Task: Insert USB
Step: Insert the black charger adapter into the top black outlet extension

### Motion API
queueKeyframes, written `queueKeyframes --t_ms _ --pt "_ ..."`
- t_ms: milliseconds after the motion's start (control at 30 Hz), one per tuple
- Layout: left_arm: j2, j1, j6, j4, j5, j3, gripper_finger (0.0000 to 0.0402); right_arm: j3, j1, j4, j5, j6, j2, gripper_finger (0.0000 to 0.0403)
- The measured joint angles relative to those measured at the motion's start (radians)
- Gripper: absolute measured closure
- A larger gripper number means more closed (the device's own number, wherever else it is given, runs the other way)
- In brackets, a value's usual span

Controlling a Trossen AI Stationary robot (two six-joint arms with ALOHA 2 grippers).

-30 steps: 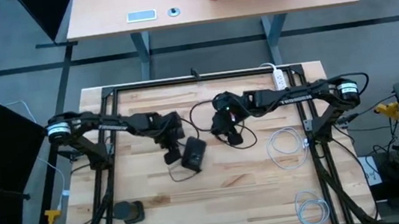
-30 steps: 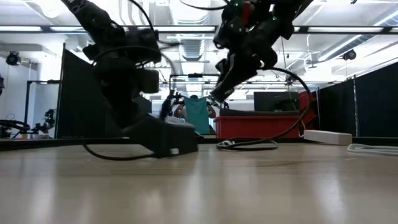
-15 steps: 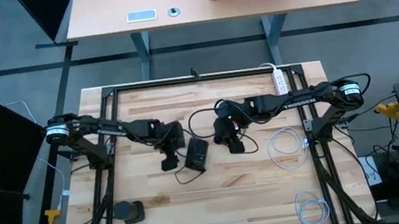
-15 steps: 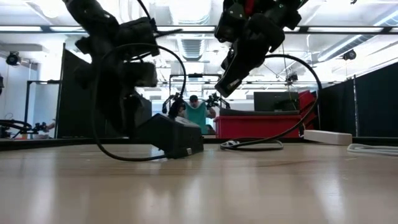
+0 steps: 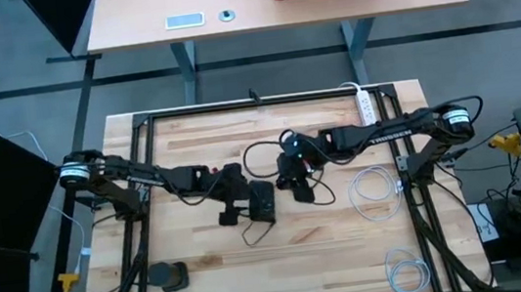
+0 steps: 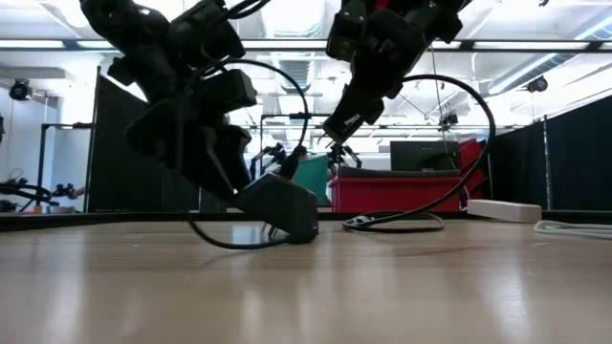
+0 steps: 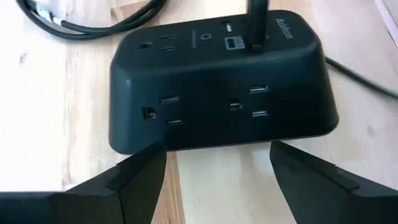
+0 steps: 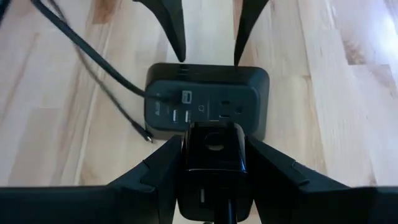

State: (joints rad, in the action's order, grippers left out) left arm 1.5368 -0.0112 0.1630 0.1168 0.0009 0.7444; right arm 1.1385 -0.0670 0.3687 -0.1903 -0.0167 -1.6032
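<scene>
A black charging block (image 5: 263, 203) with outlets and USB ports (image 8: 186, 97) is tipped on the wooden table (image 5: 194, 252), its left side raised. A black cord (image 7: 255, 22) leaves its port face. My left gripper (image 5: 233, 208) stands open at the block's left side, fingers (image 7: 140, 177) spread along its lower edge. My right gripper (image 5: 294, 177) hovers just right of the block, above the table, shut on a black USB plug (image 8: 211, 162). The plug's cable (image 6: 392, 222) loops down onto the table. In the low view the left gripper (image 6: 206, 162) slants down onto the block (image 6: 282, 205). My left gripper has its open fingertips (image 8: 179, 53) at the block's left side edge (image 7: 217, 144), slanting down from the table's left; whether they press on it I cannot tell. My right gripper pinches the plug's boxy body (image 8: 211, 180) between its two fingers, slanting down from the table's right. The plug hangs clear of the table, its front end toward the block's port face.
A white power strip (image 5: 366, 104) lies at the far right. Two white cable coils (image 5: 374, 192) (image 5: 408, 275) lie on the right side, and a small black object (image 5: 167, 275) sits near left. Black frame rails (image 5: 136, 180) border the table. A red bin (image 6: 402, 191) stands behind it.
My left gripper has moved toward the table's right and rolled, staying open at the block. The block has slid a little to the right and turned about on the table. My right gripper has rolled and shifted slightly toward the near edge, keeping hold of the plug.
</scene>
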Motion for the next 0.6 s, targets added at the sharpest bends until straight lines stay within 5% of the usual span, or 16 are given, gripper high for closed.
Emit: queueKeyframes --t_ms 300,600 --pt "0.0 -0.002 -0.091 0.033 -0.039 -0.056 0.0126 0.108 -0.001 0.081 0.009 -0.064 -0.062 0.0258" --pt "0.012 -0.004 -0.146 -0.428 -0.044 -0.218 0.0126 0.223 -0.008 0.175 0.007 -0.116 -0.159 0.0258"
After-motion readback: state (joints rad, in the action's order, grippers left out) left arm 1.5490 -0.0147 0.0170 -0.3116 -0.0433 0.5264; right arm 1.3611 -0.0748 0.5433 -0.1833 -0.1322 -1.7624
